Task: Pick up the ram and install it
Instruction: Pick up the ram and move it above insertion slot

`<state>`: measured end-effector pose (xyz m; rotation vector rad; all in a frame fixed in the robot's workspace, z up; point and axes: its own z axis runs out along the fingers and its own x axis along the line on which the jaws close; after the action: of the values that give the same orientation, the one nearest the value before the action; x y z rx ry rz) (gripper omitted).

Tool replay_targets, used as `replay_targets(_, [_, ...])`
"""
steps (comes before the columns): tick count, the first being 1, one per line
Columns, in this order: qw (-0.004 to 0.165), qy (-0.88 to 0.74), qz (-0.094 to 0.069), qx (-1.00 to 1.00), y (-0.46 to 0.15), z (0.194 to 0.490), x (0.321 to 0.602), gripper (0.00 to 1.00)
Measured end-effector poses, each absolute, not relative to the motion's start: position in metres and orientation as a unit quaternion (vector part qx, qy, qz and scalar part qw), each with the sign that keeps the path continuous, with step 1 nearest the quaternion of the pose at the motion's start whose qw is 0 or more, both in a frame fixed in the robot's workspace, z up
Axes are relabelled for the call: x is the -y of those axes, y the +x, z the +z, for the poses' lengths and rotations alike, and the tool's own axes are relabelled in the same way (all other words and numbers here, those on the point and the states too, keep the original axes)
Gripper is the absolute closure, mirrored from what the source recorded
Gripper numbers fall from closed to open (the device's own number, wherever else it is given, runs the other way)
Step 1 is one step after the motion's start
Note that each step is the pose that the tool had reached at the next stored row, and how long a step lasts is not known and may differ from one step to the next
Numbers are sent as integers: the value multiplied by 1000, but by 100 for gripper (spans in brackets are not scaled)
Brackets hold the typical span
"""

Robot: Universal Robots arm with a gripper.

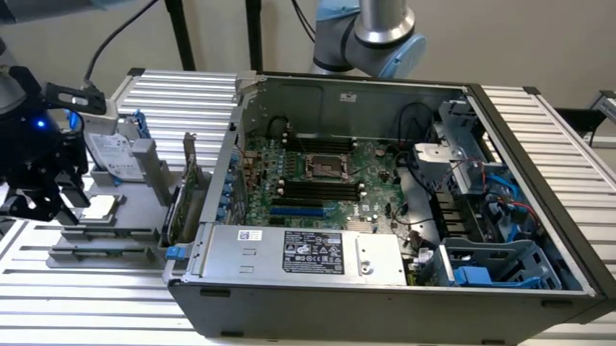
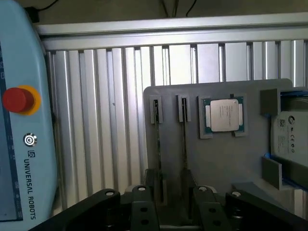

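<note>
The ram stands on edge in a slot of the grey tray, just ahead of the jaws. A second stick sits in the next slot, parallel and close beside it. We see the gripper with its jaws apart and nothing between them but bare tray. The two sticks run toward the fingers rather than down the middle of the gap, so we cannot tell which stick the jaws are set for. We judge the step in hand to be the grasp. To do it well, we centre the gap on one stick alone and keep the pads square to its flat faces. We also take care that the outer finger clears the neighbouring stick, since the pair stand so near each other. A tilted pinch would likely rock the board in its slot, so a straight, level closure looks safest. The processor lies well to one side of the jaws and the drive beyond it, neither in the way. In the exterior view the gripper hangs over the tray, well apart from the open case and its black slots.
</note>
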<state>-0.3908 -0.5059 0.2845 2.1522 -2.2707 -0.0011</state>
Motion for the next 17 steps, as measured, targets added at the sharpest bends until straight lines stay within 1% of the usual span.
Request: replay_targets(17, [7, 695, 0, 719, -389, 254, 508, 64])
